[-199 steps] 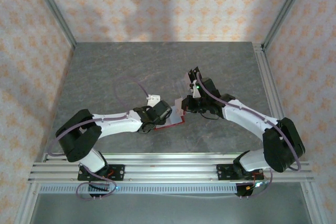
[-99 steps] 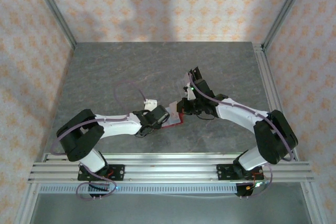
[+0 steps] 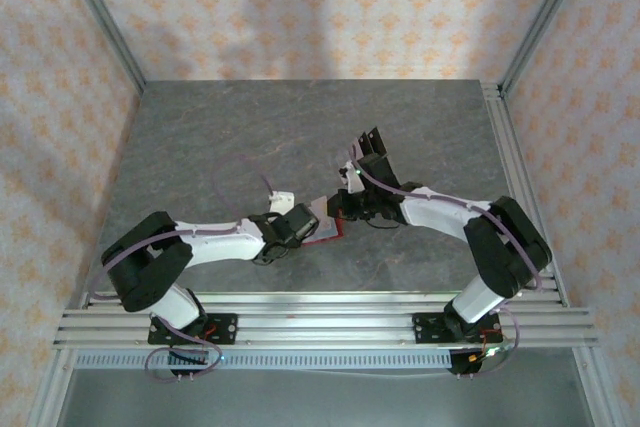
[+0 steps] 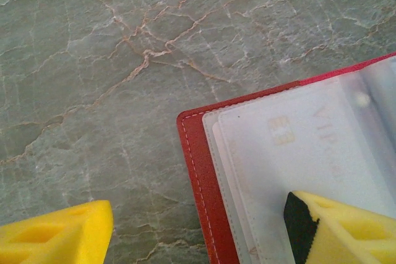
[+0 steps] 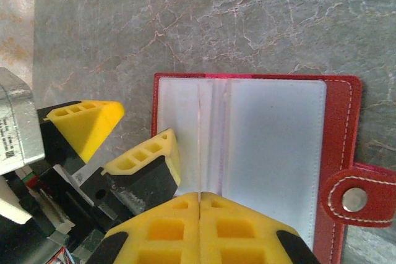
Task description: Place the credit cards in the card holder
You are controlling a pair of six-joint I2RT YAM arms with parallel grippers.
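1. The card holder (image 5: 272, 146) lies open and flat on the worktop (image 4: 124, 60), between the two arms and towards their side; a credit card (image 4: 297, 146) shows through a clear pocket on one page
2. The left fingers (image 4: 337, 227) stand apart: one presses on that page near its corner, the other hangs over bare stone just beside the red edge. This looks like a hold-down, and it should bear straight down so the holder cannot skate
3. The right fingers (image 5: 167, 227) are closed together at the fold, and a thin pale edge runs up from their seam. I cannot tell whether it is a card held on edge or a clear leaf
4. To seat a card well, line it up with the pocket mouth, slide it low along the page, and let go only once it is in. The two sets of fingers are very near each other, so moves should be small
5. The worktop is smooth, veined grey stone, probably slippery under leather
6. Peach patterned walls (image 3: 300, 7) close three sides; aluminium rails (image 3: 320, 322) carry the arm bases
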